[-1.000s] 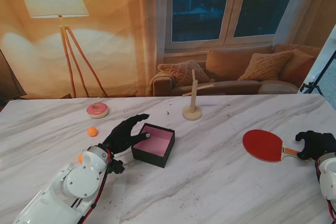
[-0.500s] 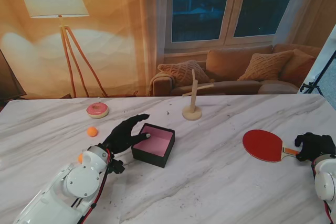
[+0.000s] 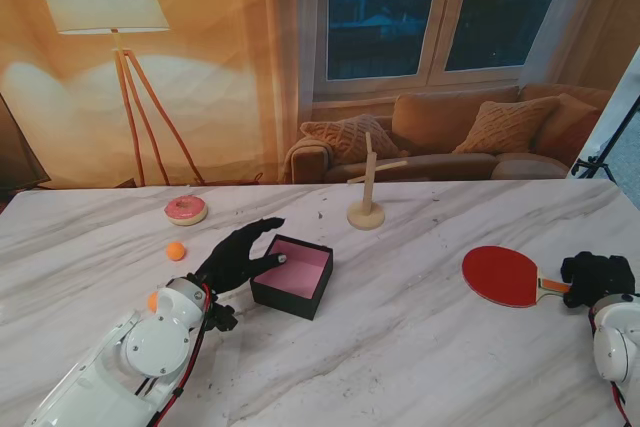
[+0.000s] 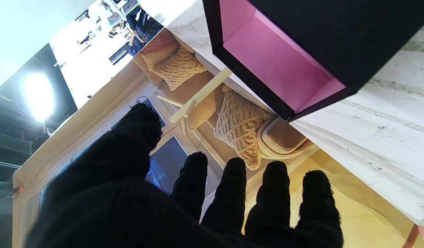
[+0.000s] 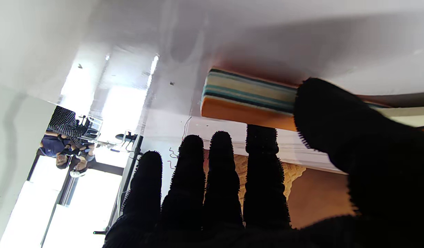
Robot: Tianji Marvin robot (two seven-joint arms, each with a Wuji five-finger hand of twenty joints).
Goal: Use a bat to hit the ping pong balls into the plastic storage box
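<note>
On the worktop's right side, your right hand (image 3: pixel 597 275) is hovering spread over the bat (image 3: pixel 508 277) handle; grip that stiff, light handle, not the blade.

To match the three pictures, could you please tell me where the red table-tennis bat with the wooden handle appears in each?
Stand view: red table-tennis bat flat at right, handle toward right hand.
Left wrist view: not in it.
Right wrist view: its striped handle, crossed by the thumb, and a sliver of red blade at the right edge.
Shared landmark: white marble table.

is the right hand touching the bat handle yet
Cannot tell. In the right wrist view the right hand has its thumb across the bat handle, but no view shows contact or a gap plainly.
</note>
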